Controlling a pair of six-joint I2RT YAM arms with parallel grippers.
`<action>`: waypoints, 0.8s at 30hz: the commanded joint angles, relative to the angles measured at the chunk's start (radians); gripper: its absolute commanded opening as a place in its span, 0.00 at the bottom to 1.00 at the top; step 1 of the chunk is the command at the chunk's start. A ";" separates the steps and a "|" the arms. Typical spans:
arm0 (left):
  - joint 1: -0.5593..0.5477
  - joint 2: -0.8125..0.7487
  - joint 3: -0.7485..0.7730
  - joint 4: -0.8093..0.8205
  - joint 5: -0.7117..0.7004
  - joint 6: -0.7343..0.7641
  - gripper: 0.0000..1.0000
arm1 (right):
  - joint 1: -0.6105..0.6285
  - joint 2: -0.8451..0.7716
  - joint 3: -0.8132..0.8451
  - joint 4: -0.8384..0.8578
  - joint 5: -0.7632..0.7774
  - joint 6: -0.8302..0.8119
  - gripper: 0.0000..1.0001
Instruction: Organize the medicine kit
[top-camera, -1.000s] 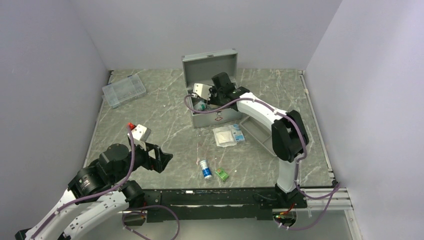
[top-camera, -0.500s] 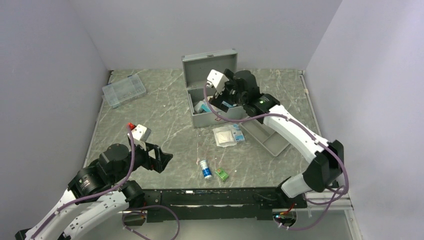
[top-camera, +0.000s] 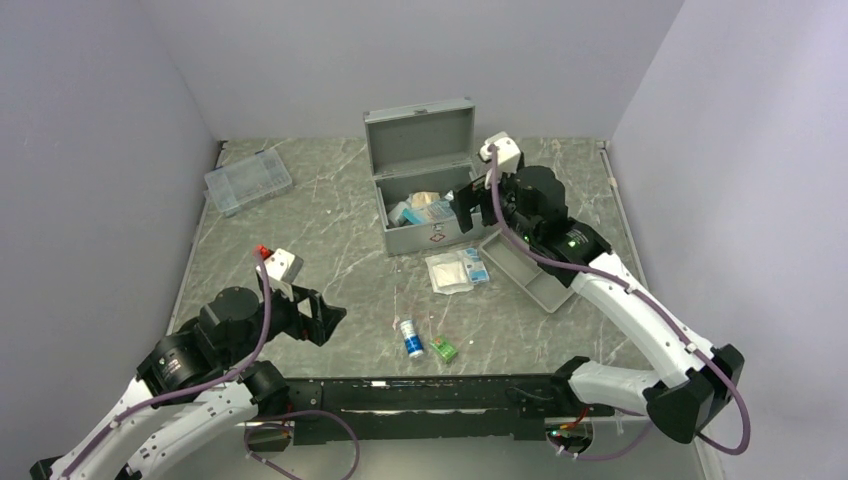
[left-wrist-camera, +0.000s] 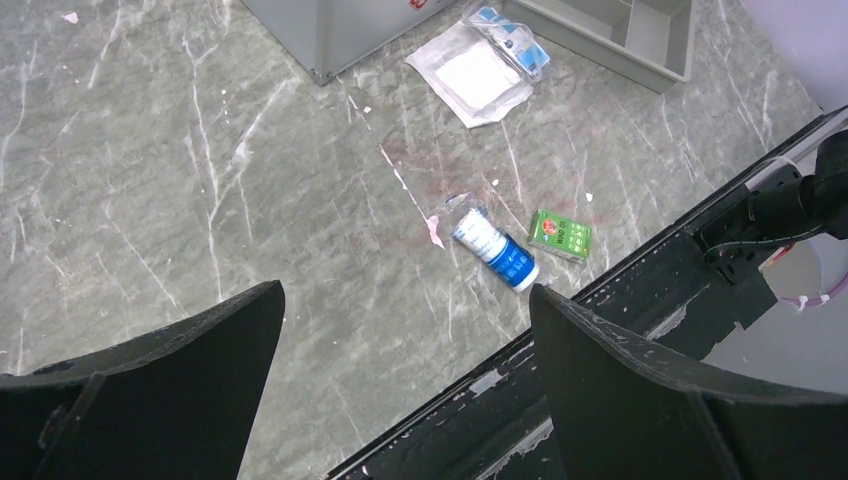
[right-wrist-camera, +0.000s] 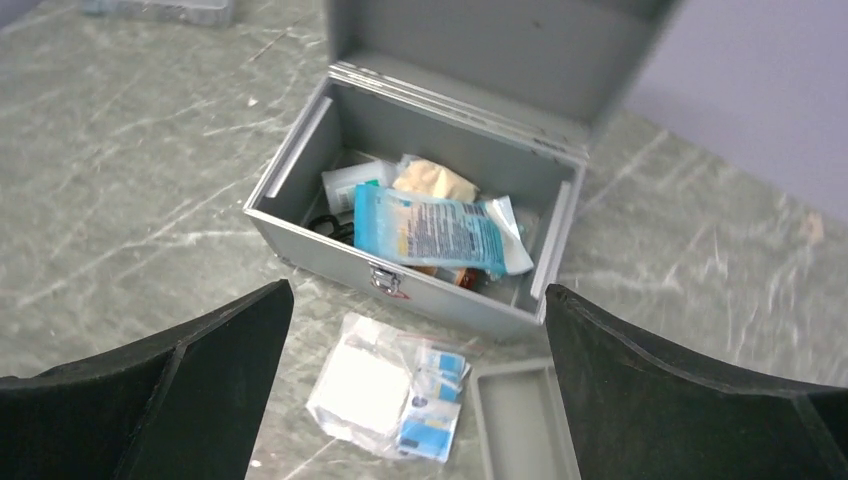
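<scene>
Right gripper (right-wrist-camera: 417, 290) (top-camera: 468, 204): jaws spread wide with nothing between them, held in the air. Directly ahead of its fingertips lies the medicine kit (right-wrist-camera: 330, 250) (top-camera: 425, 238), lid (right-wrist-camera: 480, 50) raised upright at the far side. Inside, a blue-printed packet (right-wrist-camera: 430, 232) lies on top and a beige roll (right-wrist-camera: 432, 180) sits behind it. On the table below the fingertips, nearer than the case front, are a white gauze pouch (right-wrist-camera: 365, 385) and, just to its right, a grey divided tray (right-wrist-camera: 510, 410). Left gripper (left-wrist-camera: 405, 290) (top-camera: 325, 322): jaws likewise wide apart and empty, held above the marbled table (left-wrist-camera: 200, 200). Just ahead and to its right lie a blue-and-white bottle (left-wrist-camera: 495, 255) and a green packet (left-wrist-camera: 560, 233), close together but apart; the kit is farther ahead.
</scene>
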 joint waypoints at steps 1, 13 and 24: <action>-0.004 0.023 0.004 0.031 0.010 -0.009 0.99 | -0.010 -0.041 -0.005 -0.087 0.158 0.256 1.00; -0.003 0.060 0.006 0.018 -0.011 -0.026 0.99 | -0.011 -0.080 -0.102 -0.368 0.191 0.508 1.00; -0.004 0.078 0.006 0.015 -0.018 -0.029 0.99 | -0.012 0.031 -0.210 -0.300 0.248 0.573 0.83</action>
